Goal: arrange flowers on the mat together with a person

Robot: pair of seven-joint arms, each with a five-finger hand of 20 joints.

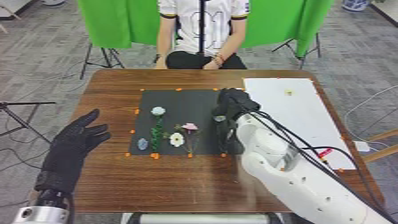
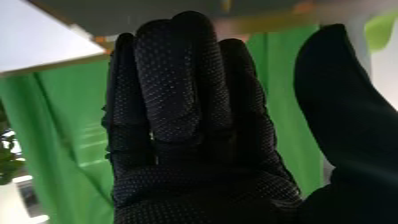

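on the right part of the black mat (image 1: pixel 201 146), near its far right corner, is the right hand (image 1: pixel 234 101), its arm coming in from the near right. its fingers are straight and held close together, with the thumb standing well apart from them, and nothing shows in the gap between. a small pale round piece (image 1: pixel 219 118) lies just beside this hand, on its left; what it belongs to is too small to tell. the left hand (image 1: pixel 78 137) is over the table (image 1: pixel 111 187), to the left of the mat and apart from it, with its fingers loosely stretched and spread and nothing seen in them. on the left part of the mat lies a round white flower (image 1: pixel 158 111), its bloom to the far side and its green stem (image 1: pixel 156 134) running toward the near edge. right of that stem are an open white flower (image 1: pixel 177 139) and, a little farther off and to the right, a pink flower (image 1: pixel 190 126). a blue-grey piece (image 1: pixel 142 144) lies by the near left corner. orange marks (image 1: pixel 155 156) sit around the mat. to the right is a white sheet (image 1: pixel 306 117), with a small yellow piece (image 1: pixel 289 92) on its far part and a red piece (image 1: pixel 326 152) on its near part.
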